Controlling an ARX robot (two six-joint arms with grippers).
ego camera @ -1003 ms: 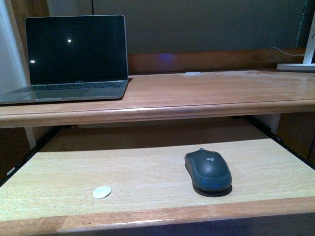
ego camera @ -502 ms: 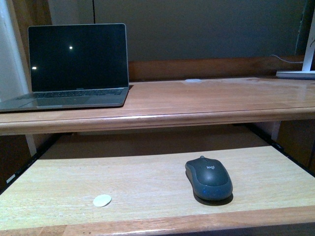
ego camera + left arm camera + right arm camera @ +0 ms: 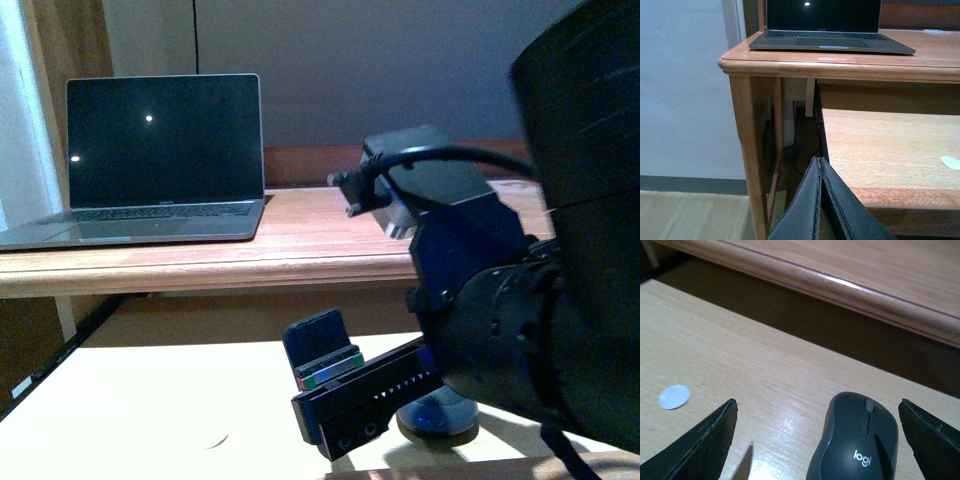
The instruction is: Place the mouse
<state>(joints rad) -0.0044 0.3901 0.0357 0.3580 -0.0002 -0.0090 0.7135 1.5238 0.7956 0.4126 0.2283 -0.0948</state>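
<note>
**A:** How is the right gripper (image 3: 817, 405) set?

**B:** Spread wide, with nothing held. Its two dark fingers (image 3: 700, 445) stand far apart. The mouse (image 3: 855, 440) lies on the lower tabletop (image 3: 740, 350) in the span between them, nearer one finger than the other and touching neither.

**A:** Is the gripper down on the mouse?

**B:** No. In the front view the right arm (image 3: 520, 330) fills the right side. The gripper hangs just above and in front of the mouse and hides most of it, so only a dark sliver shows beneath.

**A:** Where on the tabletop is the mouse?

**B:** It sits close to the near edge of the lower tabletop, right of the middle. Its scroll wheel points toward the far edge and its pale logo toward the near edge.

**A:** What else is on that level?

**B:** A white disc (image 3: 674, 396) lies toward the left along the same near edge. It is well apart from the mouse and outside the fingers' span.

**A:** And the left gripper (image 3: 820, 162)?

**B:** Its fingers are pressed flat together with nothing between them. It hangs off the tabletop by the near left corner of the lower level, touching nothing.

**A:** And higher up?

**B:** On the upper tabletop (image 3: 300, 240) an open laptop (image 3: 160, 150) with a dark screen stands at the left end, close to the near edge.
</note>
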